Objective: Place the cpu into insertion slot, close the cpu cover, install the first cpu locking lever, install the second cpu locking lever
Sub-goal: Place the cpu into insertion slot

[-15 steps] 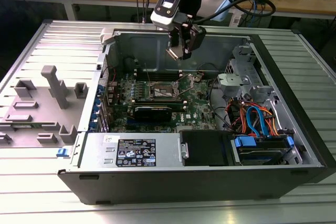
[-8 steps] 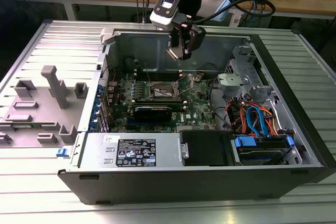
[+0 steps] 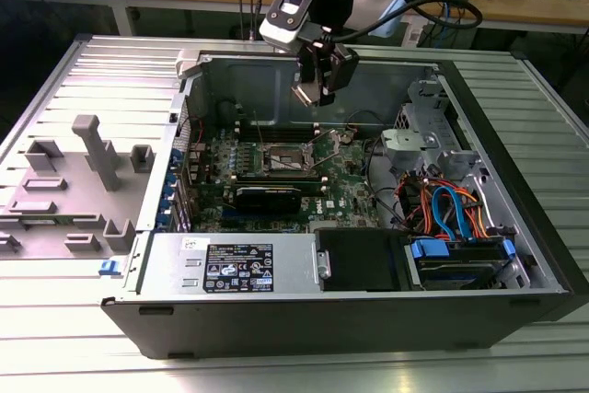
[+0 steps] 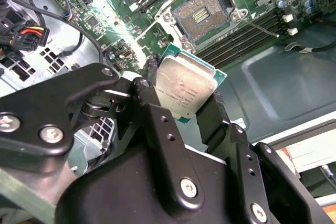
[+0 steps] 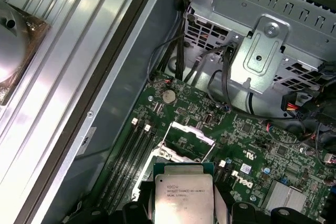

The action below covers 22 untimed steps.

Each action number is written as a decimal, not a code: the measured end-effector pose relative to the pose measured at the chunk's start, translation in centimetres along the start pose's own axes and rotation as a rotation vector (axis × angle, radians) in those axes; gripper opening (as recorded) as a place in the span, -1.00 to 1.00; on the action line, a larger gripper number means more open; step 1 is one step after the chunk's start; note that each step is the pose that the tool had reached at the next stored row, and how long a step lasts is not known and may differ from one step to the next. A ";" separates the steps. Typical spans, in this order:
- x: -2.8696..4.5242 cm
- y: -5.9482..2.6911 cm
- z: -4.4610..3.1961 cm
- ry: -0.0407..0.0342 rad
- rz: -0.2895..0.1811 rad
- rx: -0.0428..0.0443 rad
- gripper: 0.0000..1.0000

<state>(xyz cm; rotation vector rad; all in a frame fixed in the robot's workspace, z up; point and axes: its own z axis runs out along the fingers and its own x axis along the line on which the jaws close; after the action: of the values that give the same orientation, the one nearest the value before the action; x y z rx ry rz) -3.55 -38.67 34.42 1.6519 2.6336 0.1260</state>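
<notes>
ribbed grey metal makes up the desk (image 3: 64, 347) under the open computer case (image 3: 304, 324), and i hang over that case. the cpu (image 4: 185, 90) is in my grip: my jaws are pinching it by two opposite edges, one black finger (image 4: 157, 116) on either side. its silvery top with fine print faces both wrist cameras. in the exterior view the cpu (image 3: 306, 93) is up in the air, clear of the board and near the case's far wall.

below it sits the insertion slot (image 4: 202, 17), its field of contacts uncovered. the cpu cover (image 5: 189, 132) stands tilted up at one edge of the slot. long black memory slots (image 5: 134, 148) run alongside the insertion slot on the green motherboard (image 3: 345, 186), and a round coin cell (image 5: 167, 96) sits a little beyond the cover.

further out, a perforated metal drive cage (image 5: 262, 51) rises past the board. blue and orange cables (image 3: 451, 204) bunch in the case toward the exterior view's right. a labelled power supply (image 3: 230, 264) lies along the case's near wall. a grey plastic fixture (image 3: 92, 149) with upright posts stands on the desk at the exterior view's left. a second, wooden desk (image 3: 552, 6) runs across the background.
</notes>
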 end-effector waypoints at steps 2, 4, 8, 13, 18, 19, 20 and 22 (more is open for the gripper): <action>0.00 0.00 0.00 -0.0002 0.001 0.0000 0.08; 0.00 0.00 0.00 -0.0002 0.002 -0.0001 0.08; 0.00 0.00 0.00 -0.0002 0.002 -0.0001 0.08; 0.00 0.00 0.00 -0.0005 0.005 -0.0001 0.08; -0.02 -0.01 0.01 -0.0012 0.014 -0.0003 0.08; -0.03 -0.02 0.01 -0.0011 0.014 -0.0004 0.08; -0.05 -0.02 0.00 -0.0013 0.014 -0.0002 0.08; -0.06 -0.03 0.02 -0.0022 0.025 -0.0003 0.08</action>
<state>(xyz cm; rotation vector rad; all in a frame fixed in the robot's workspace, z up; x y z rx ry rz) -3.54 -38.73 34.40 1.6836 2.6122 0.1251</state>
